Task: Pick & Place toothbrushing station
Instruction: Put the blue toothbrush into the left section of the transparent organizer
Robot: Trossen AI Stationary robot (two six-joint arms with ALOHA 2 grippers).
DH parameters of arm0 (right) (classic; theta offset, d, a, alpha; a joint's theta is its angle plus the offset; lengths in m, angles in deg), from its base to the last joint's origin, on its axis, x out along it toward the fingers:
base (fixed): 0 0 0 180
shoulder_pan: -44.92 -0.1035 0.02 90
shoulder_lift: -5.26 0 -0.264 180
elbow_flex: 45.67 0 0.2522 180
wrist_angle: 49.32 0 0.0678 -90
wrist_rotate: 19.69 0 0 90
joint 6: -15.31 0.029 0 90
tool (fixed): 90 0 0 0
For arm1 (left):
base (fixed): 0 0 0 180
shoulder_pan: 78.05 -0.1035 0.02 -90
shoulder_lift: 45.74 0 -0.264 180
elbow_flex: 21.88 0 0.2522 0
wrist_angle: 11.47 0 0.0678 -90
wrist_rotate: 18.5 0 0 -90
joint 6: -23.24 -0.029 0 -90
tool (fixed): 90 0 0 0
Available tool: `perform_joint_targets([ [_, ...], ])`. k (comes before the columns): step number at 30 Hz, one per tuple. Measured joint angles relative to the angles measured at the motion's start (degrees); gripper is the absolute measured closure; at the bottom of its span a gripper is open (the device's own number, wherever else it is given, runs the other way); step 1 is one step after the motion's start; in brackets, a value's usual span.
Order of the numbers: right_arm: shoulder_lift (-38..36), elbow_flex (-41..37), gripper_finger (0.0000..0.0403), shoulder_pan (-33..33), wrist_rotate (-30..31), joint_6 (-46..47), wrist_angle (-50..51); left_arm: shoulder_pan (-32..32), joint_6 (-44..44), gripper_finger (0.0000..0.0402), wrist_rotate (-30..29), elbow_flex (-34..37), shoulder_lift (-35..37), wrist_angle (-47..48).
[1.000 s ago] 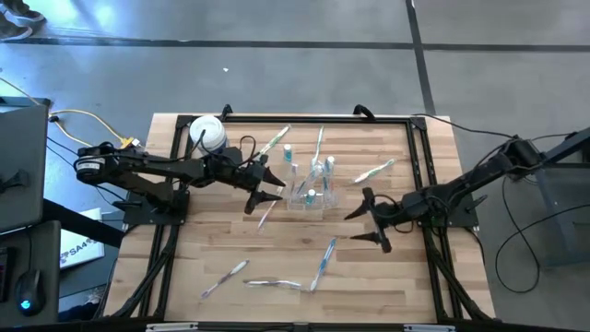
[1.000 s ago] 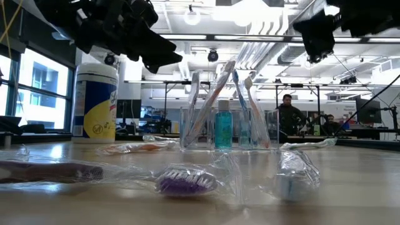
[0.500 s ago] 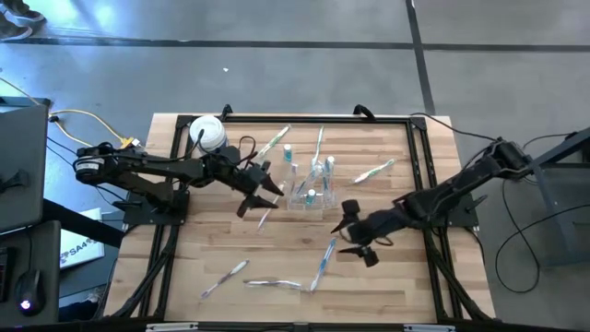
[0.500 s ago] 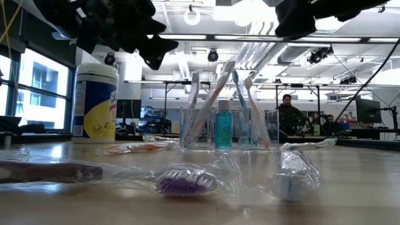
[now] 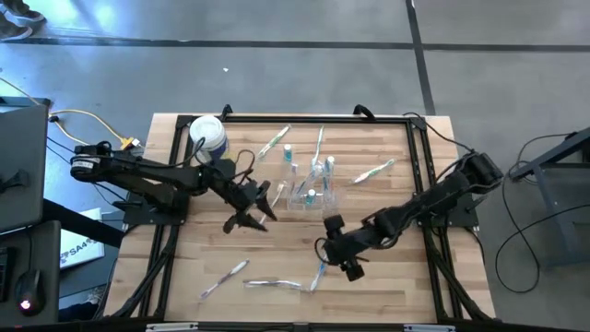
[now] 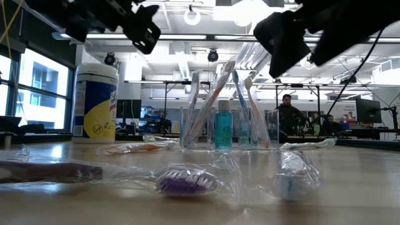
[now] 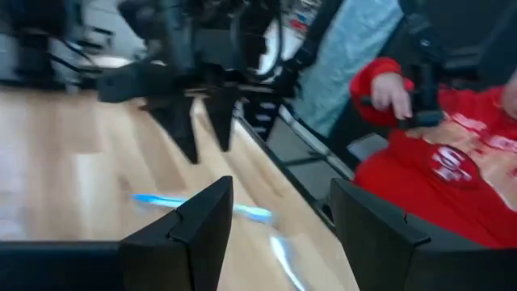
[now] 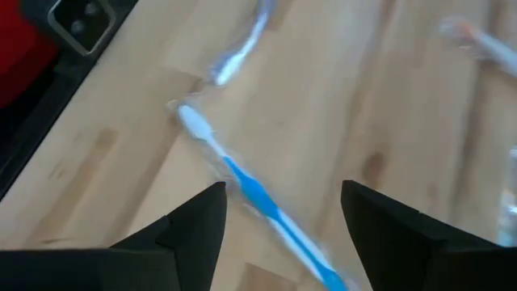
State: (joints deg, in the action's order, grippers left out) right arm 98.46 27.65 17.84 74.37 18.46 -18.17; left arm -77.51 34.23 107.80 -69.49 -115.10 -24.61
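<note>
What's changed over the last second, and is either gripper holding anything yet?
The right gripper swept across the table toward the blue toothbrush and now hovers over it, open, gripping nothing. The left gripper slid a little toward the table's near edge, open and empty. The toothbrushing station, white tub and scattered wrapped brushes lie as before.
</note>
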Motion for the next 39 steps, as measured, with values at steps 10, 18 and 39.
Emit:
perform_joint_targets([
  [10,6.8,1.5,0.0167,-1.0,-5.7,-0.1,-4.2,8.6,0.0,0.0194,-2.4,0.1,-0.1,-0.3],
  [18,7.5,1.5,0.0167,-0.1,-5.3,-1.5,-5.1,12.9,0.0,0.0194,-6.9,0.1,-0.1,-0.4],
  [39,14.0,1.6,0.0167,0.4,-5.4,-3.0,-8.5,16.4,-0.2,0.0194,-11.4,0.1,-0.1,0.4],
])
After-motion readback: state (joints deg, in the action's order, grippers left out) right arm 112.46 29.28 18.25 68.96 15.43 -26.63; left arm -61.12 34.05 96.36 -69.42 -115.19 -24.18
